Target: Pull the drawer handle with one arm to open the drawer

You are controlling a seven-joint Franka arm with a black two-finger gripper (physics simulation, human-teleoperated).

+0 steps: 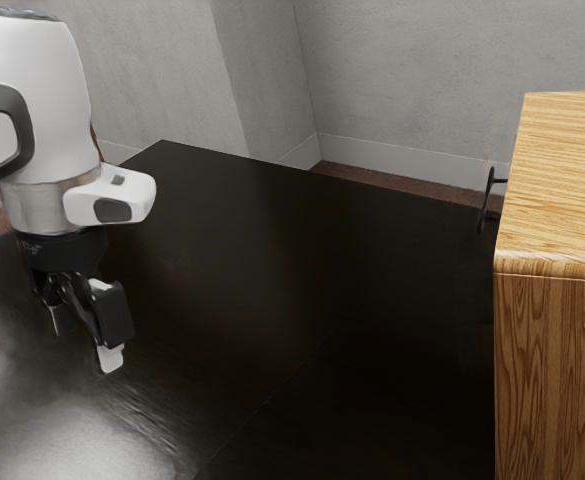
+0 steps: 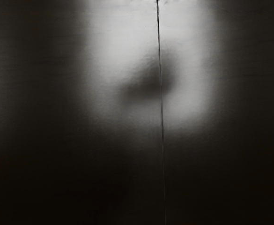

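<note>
- Our gripper hangs well away from the cabinet, toward the exterior view's left. It points down just above the dark table.
- Its two fingers stand apart with nothing between them, so it is open and holds nothing.
- The handle is a thin dark bar sticking out from the cabinet's upper edge, on the side facing the arm.
- Its long axis looks level. The front it sits on is turned away from us, so we cannot tell how far out that front is.
- From the gripper, the handle lies far across the table toward the cabinet and somewhat higher.
- We judge the next move needs a long reach toward the cabinet, a rise, and a turn of the hand from pointing down to facing the bar.
- Under the hand, the wrist view shows the table with a thin seam, not the handle.
</note>
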